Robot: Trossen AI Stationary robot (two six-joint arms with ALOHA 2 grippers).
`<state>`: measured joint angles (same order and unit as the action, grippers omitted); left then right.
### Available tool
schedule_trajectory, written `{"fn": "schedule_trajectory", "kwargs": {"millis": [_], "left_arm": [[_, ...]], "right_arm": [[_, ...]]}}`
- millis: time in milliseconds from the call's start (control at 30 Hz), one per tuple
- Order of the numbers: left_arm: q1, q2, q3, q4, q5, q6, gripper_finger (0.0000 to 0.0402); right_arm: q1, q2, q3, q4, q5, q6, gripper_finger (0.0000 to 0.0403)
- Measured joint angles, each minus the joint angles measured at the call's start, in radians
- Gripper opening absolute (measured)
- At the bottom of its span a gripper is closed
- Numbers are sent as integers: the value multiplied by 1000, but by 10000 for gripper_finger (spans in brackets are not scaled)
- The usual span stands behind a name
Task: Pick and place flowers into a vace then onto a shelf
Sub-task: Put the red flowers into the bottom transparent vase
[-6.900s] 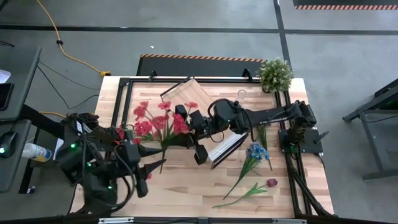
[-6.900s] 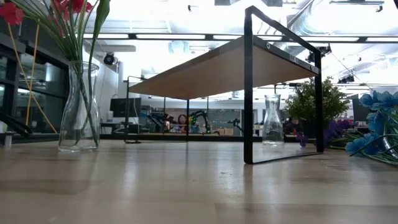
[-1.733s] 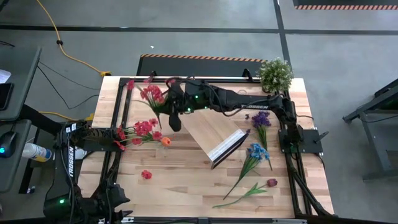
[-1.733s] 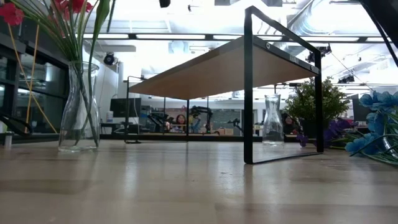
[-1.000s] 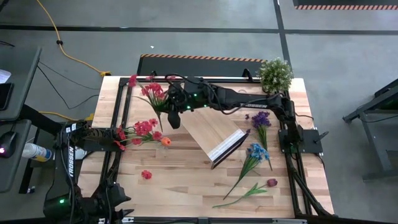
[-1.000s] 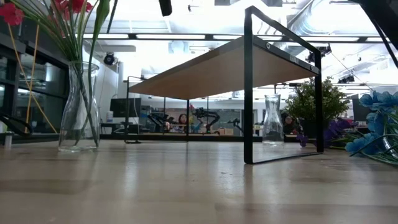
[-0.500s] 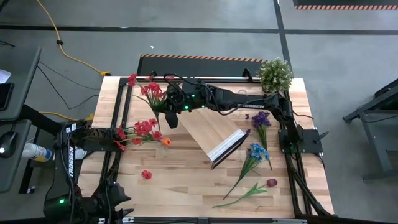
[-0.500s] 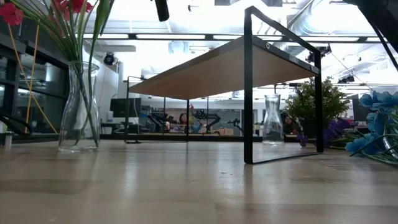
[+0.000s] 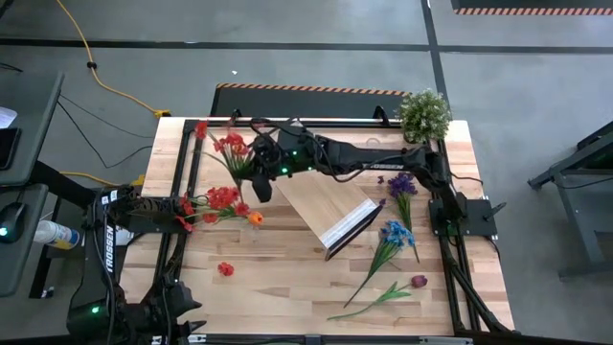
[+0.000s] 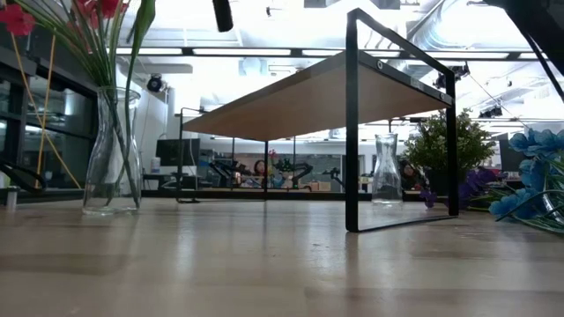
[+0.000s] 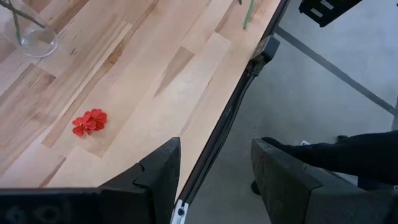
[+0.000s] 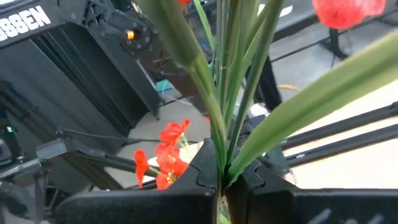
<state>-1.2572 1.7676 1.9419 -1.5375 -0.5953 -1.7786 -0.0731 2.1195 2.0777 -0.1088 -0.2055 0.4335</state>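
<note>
Gripping a bunch of red flowers point(image 9: 230, 146) by green stems, right gripper point(image 12: 222, 180) clamped tight, raised over table's point(image 9: 278, 287) far left part, just beside shelf point(image 9: 326, 203). Parked at near left edge, left gripper point(image 11: 214, 165) with fingers apart, empty. Standing on left: glass vase point(image 10: 112, 151) with red and orange blooms. Lying loose on wood: red petal cluster point(image 11: 89, 121); blue point(image 9: 395, 235), purple point(image 9: 401, 183), dark red point(image 9: 419, 281) flowers at right.

We see a bushy pale-green potted plant point(image 9: 423, 114) at the table's far corner. A yellow cable point(image 9: 92, 65) snakes across the grey floor.
</note>
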Motion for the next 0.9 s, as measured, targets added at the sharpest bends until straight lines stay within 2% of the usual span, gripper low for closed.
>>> {"fn": "schedule_trajectory", "kwargs": {"millis": [233,633,900], "left_arm": [[0,0,0,-1,1,-2,230],[0,0,0,-10,5,-1,230],[0,0,0,-10,5,0,230]], "right_arm": [[11,41,0,44,-15,32,0],[27,43,0,-9,42,-15,0],[35,43,-1,-53,43,-49,0]]}}
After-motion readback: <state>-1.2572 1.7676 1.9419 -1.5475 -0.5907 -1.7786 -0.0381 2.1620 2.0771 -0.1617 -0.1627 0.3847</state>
